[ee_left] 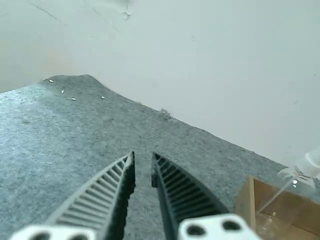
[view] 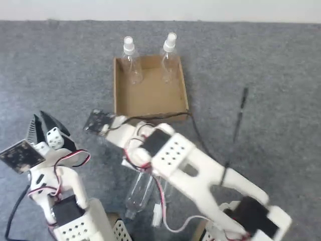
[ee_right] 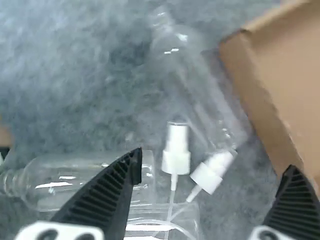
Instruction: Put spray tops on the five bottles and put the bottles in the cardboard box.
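Near edge of the table [view: 261,60]: both arm bases.

Left arm stands at the near left corner. Left gripper [view: 41,120] [ee_left: 142,157] hangs over bare grey surface. Its fingers are a narrow gap apart with nothing between them, and it points toward the far left.

Right arm reaches from the near right corner toward the middle of the table. A clear bottle [view: 140,191] lies on its side under the arm, with no top fitted and its neck toward the near edge.

Right gripper [ee_right: 215,160] is spread wide and grips nothing. Two loose spray tops lie on the table between its fingers: one spray top [ee_right: 176,155], and the other spray top [ee_right: 212,172] just beside it. A bare-necked bottle [ee_right: 60,177] lies on its side next to one finger. Beyond the tops, a third clear bottle [ee_right: 195,95] lies on the table just outside a corner of the cardboard box [ee_right: 280,75]; I cannot tell whether it has a top.

A black cable [view: 165,116] runs along the box's near wall.

The cardboard box [view: 116,90] [ee_left: 245,200] sits mid-table toward the far edge, open side up. Two capped bottles are inside it against the far wall, white spray tops fitted: left capped bottle [view: 131,63] and right capped bottle [view: 168,60].
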